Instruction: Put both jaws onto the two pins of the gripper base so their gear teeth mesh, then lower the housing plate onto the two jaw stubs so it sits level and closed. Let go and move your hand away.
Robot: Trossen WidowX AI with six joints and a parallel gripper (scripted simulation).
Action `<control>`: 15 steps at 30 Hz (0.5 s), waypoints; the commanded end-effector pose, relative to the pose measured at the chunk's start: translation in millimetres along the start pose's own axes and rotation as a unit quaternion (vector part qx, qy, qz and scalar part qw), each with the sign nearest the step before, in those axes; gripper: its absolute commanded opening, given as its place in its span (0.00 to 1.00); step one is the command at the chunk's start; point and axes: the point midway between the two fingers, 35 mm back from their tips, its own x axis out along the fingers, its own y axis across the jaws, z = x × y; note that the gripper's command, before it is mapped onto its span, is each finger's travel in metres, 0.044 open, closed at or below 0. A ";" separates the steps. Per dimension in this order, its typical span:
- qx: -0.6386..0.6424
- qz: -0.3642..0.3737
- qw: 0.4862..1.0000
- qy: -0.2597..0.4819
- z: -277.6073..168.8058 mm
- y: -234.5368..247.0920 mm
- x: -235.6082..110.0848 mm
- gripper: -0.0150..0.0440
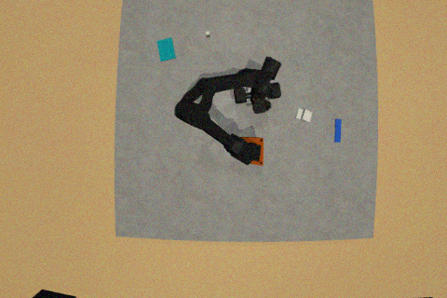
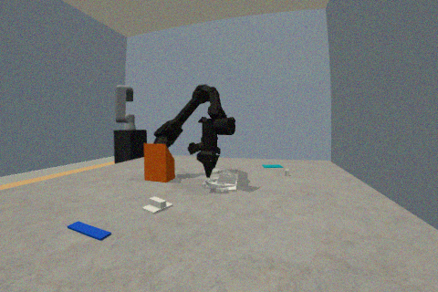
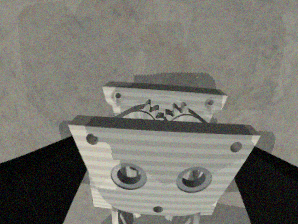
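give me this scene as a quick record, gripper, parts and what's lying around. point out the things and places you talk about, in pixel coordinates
gripper: shut on the housing plate, the black fingers at its two side edges
housing plate [image 3: 160,160]: over the near part of the gripper base [image 3: 165,90], two ringed holes showing
gear teeth [image 3: 150,109]: facing each other beyond the plate's edge; full mesh cannot be told
plate seated: cannot tell
blue bar [image 1: 337,130] [image 2: 88,230]: flat
teal plate [image 1: 166,49] [image 2: 273,166]: flat, near a small white piece [image 1: 208,33] [image 2: 286,172]
orange block [image 1: 261,149] [image 2: 156,162]: upright by the arm's foot
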 end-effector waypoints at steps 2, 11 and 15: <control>0.006 -0.005 1.000 -0.002 2.7 -0.5 11.2 0.85; 0.006 -0.006 1.000 -0.002 3.7 -1.5 20.1 0.85; 0.006 -0.006 1.000 -0.002 3.7 -1.5 20.1 0.85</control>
